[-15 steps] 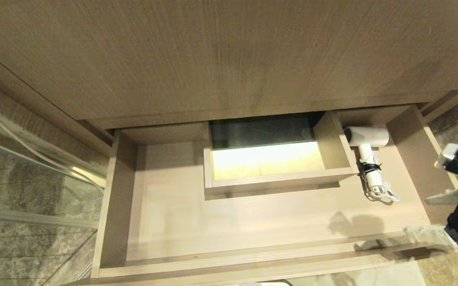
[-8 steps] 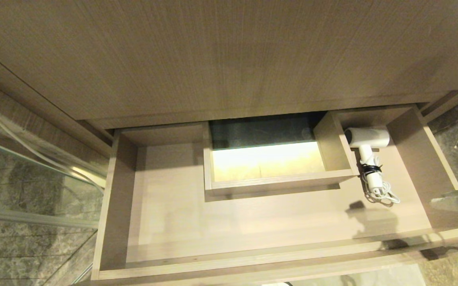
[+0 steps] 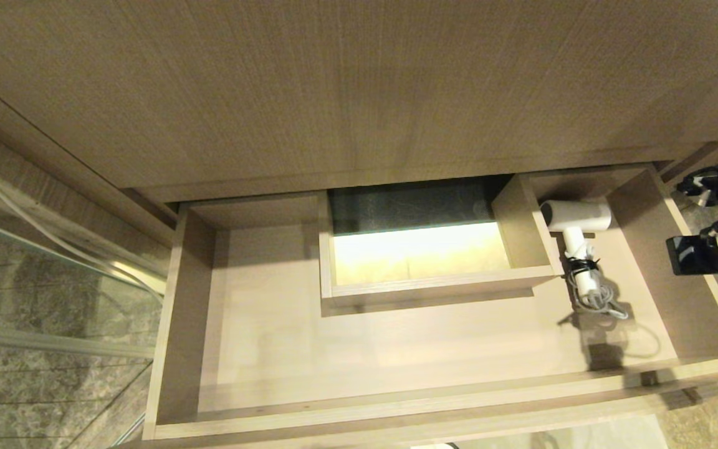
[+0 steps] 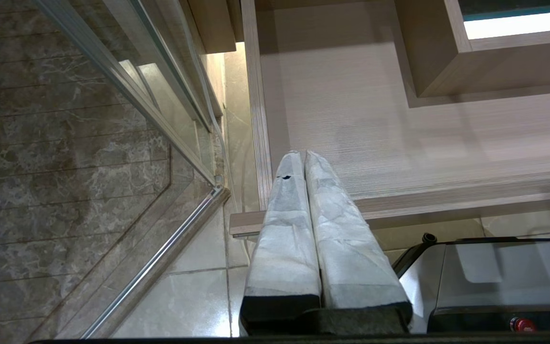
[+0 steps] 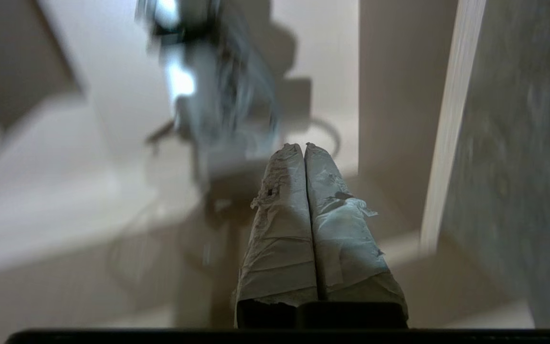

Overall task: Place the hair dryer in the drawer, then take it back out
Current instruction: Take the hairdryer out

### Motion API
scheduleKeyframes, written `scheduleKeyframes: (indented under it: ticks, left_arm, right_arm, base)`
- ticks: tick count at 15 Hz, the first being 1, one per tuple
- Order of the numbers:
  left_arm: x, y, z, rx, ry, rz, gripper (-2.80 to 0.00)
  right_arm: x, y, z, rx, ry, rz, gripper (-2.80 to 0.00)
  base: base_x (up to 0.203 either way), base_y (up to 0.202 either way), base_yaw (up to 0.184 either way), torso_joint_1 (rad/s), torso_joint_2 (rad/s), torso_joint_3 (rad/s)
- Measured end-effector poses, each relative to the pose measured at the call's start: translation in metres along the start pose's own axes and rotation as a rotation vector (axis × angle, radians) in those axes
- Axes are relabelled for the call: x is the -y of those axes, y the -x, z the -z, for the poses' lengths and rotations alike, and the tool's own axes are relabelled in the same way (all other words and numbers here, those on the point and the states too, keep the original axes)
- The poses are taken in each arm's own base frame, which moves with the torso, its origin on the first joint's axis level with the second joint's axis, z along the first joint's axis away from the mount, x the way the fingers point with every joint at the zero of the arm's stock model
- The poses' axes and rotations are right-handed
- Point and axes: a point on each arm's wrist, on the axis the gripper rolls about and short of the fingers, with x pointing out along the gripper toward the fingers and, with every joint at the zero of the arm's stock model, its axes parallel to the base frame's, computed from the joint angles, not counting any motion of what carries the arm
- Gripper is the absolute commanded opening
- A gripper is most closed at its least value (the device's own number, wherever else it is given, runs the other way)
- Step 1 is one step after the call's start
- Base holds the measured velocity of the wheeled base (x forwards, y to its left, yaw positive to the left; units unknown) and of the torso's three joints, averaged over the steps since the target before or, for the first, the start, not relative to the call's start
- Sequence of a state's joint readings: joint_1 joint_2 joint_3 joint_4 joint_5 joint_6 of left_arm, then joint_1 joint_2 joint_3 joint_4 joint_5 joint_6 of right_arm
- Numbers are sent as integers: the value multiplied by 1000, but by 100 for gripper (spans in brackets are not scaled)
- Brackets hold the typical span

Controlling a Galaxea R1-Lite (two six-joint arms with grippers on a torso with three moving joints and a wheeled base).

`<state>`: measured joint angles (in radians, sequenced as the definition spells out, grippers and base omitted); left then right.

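In drawer (image 3: 396,349) | hair dryer (image 3: 578,218) | right-wrist view: blurred

We see the right arm (image 3: 717,231) at about 3 o'clock in the head view, dark links and cabling at the frame edge. The right gripper (image 5: 303,148) has its wrapped fingers (image 5: 282,224) pressed together, nothing between them. The left gripper (image 4: 305,154) points down, fingers likewise pressed together, empty.
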<state>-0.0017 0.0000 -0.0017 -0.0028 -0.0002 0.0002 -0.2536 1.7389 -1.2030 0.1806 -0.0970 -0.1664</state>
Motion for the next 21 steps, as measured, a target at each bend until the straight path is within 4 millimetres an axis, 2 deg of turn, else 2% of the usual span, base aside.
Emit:
scheduleKeyframes:
  ticks: [4,7,13,18,21]
  left_arm:
    - [0,0,0,0,0,0,-280]
    - [0,0,0,0,0,0,-280]
    - [0,0,0,0,0,0,-280]
    - [0,0,0,0,0,0,-280]
    - [0,0,0,-1,0,0,-280]
  right_arm:
    - [-5,-51,-24,42,-28,33,0]
    - [-12,-77,-36,66,-100,22,0]
    - [-38,-108,-41,45,-190,-50,0]
    - [-49,-131,-38,31,-179,-105,0]
    - [-52,-148,-46,59,-182,-107,0]
  base:
    - [0,0,0,0,0,0]
    - [0,0,0,0,0,0]
    - [0,0,0,0,0,0]
    - [0,0,0,0,0,0]
    - [0,0,0,0,0,0]
